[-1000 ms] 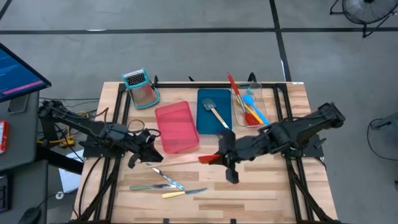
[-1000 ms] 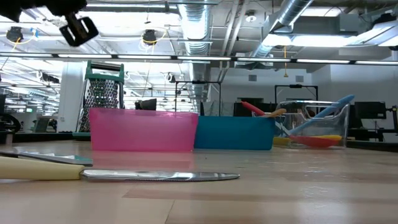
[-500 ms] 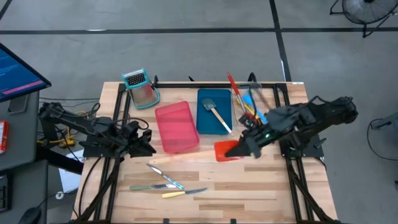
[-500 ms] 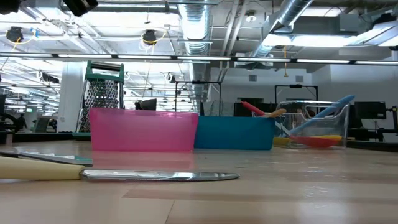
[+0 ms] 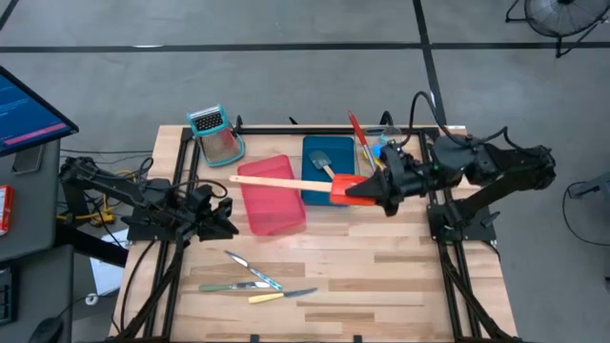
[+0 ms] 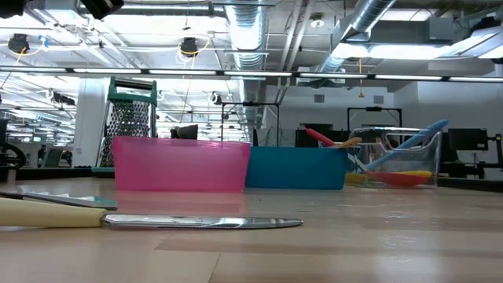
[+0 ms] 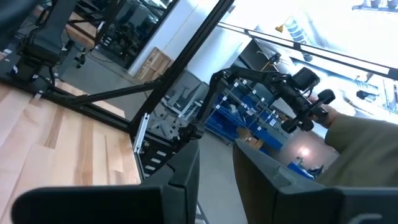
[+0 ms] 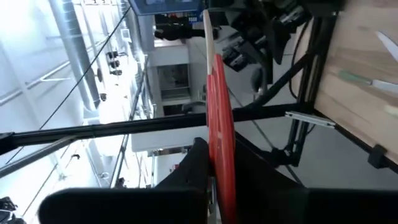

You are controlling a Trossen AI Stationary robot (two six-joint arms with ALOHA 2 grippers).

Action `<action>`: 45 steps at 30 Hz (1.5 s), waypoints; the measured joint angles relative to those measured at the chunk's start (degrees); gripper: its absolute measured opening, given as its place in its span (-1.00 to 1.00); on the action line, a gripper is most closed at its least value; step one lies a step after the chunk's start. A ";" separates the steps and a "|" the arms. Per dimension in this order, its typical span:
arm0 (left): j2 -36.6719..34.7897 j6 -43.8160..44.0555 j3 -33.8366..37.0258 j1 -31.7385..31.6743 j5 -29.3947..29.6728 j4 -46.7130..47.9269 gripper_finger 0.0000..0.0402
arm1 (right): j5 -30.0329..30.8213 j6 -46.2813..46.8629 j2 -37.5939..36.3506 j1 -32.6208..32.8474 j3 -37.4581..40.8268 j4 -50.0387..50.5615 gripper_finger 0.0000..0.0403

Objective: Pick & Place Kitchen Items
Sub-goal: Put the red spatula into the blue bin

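Note:
My right gripper (image 5: 367, 191) is shut on a red spatula (image 5: 345, 189). Its wooden handle (image 5: 276, 182) reaches left, in the air over the pink tray (image 5: 272, 205) and the blue tray (image 5: 319, 191). A grey spatula (image 5: 331, 170) lies in the blue tray. Spoons (image 5: 386, 167) lie in the clear tray at the far right. Three slim knives (image 5: 255, 283) lie flat on the near left of the table. My left gripper (image 5: 227, 217) hovers open by the table's left edge, with nothing between its fingers (image 7: 186, 180). My right gripper pinches the spatula's red blade (image 8: 219, 143) between its two fingers. The fingers come level from the table's right and lie along the spatula. The spatula is lifted clear and roughly level, and its wooden handle (image 8: 205, 37) points away toward the table's left.
A teal-framed grater (image 5: 217, 133) stands at the far left corner. In the low view a knife (image 6: 204, 222) lies close in front of the pink tray (image 6: 181, 163). Bare wood shows in the near right part of the table (image 5: 400, 276).
My right gripper has risen and gone toward the table's far right, rolling as it went. It has lifted the red spatula off the table; the spatula now hangs over the pink and blue trays. My left gripper has drawn back up and toward the left edge, away from the handle's end.

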State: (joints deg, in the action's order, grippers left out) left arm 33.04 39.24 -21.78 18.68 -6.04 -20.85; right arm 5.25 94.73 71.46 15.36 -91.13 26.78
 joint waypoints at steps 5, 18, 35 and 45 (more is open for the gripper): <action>0.00 0.06 0.00 0.00 0.77 -0.30 -0.59 | -0.58 -3.04 0.04 -2.38 0.00 -2.81 -0.86; 0.00 0.07 0.02 -0.02 6.04 -0.30 -0.60 | 0.60 -29.50 -0.02 -5.55 0.02 -27.29 -0.88; 0.02 -0.22 0.02 0.00 9.57 -0.26 -0.60 | -14.60 -58.71 -2.49 4.57 0.04 -25.66 -0.87; 0.00 -2.70 0.02 0.00 9.54 -0.26 -0.60 | -19.16 -71.08 -2.98 14.26 0.04 -24.32 -0.86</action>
State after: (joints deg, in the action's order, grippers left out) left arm 33.04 36.55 -21.76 18.68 3.50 -21.10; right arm -13.91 23.65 68.48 29.61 -91.09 2.46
